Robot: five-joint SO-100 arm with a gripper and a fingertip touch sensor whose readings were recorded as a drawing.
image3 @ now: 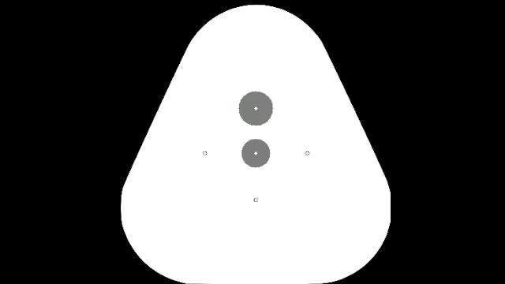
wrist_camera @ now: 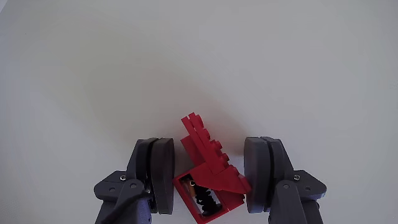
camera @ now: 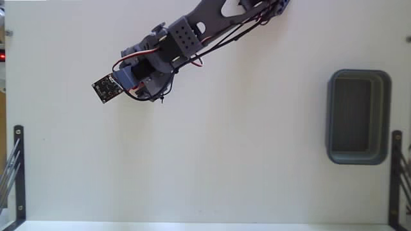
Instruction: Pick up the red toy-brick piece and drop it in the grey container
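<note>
- The red toy-brick piece [wrist_camera: 208, 171] shows clearly only in the wrist view. It sits between the two fingers, low in the picture, and its stepped upper part reaches up past the fingertips over the white table [wrist_camera: 199, 56].
- Its lower part is an open red box shape with something dark and coiled inside — I cannot make out what this is. The bottom edge of the piece comes very near to the lower border of the picture.
- The gripper [wrist_camera: 211, 174] has its fingers apart, one on each side of the piece. The right pad [wrist_camera: 260, 174] seems to touch the piece at its lower right corner. The left pad [wrist_camera: 163, 174] is just beside it, and whether it touches I cannot tell.
- If the piece rests on the table or is lifted, the wrist view does not show clearly.
- In the fixed view the piece is mostly hidden: the arm [camera: 186, 38] comes in from the top edge, where it is cut off, and its dark body with the black and red cables covers the fingers, so their state cannot be read there.
- A small dark board [camera: 107, 88] stands out at the arm's left end.
- The grey container [camera: 358, 78] lies at the right side of the table in the fixed view, well apart from the arm — its inside is darker than its rim.
- Dark metal frames [camera: 18, 170] stand at the left and right borders, partly cut off.
</note>
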